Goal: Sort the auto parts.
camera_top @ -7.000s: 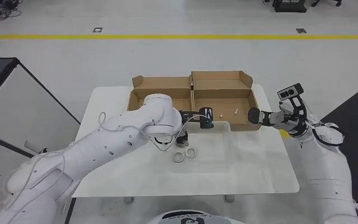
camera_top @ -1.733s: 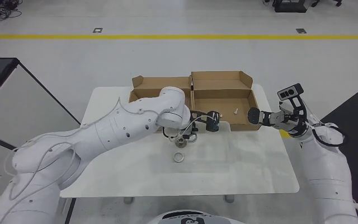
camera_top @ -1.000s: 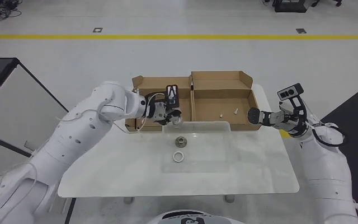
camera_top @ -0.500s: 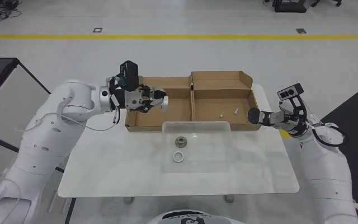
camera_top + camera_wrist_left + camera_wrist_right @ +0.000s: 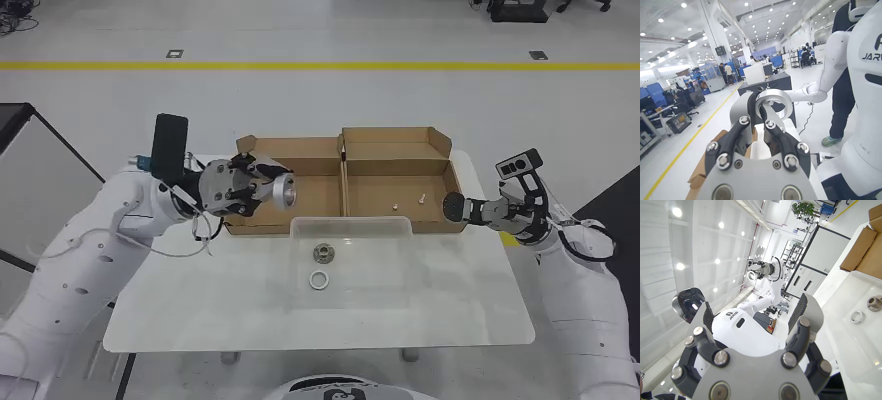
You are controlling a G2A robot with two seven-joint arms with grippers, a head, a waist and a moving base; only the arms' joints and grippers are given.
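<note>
The left gripper (image 5: 758,106) pinches the metal ring (image 5: 775,94) by its wall, one finger inside the bore, raised above the left cardboard box (image 5: 315,195). It looks rigid, smooth and probably slippery, so grip the wall firmly. The right gripper (image 5: 755,302) has its fingers spread wide, well apart from that box.

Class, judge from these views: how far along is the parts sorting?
Still under way: two small pale parts lie in the right cardboard box. In hand: the left gripper holds a silver metal ring, raised near the left cardboard box. Left: a flanged metal hub and a smaller silver ring sit in the clear plastic tray. The right gripper is open, empty.
</note>
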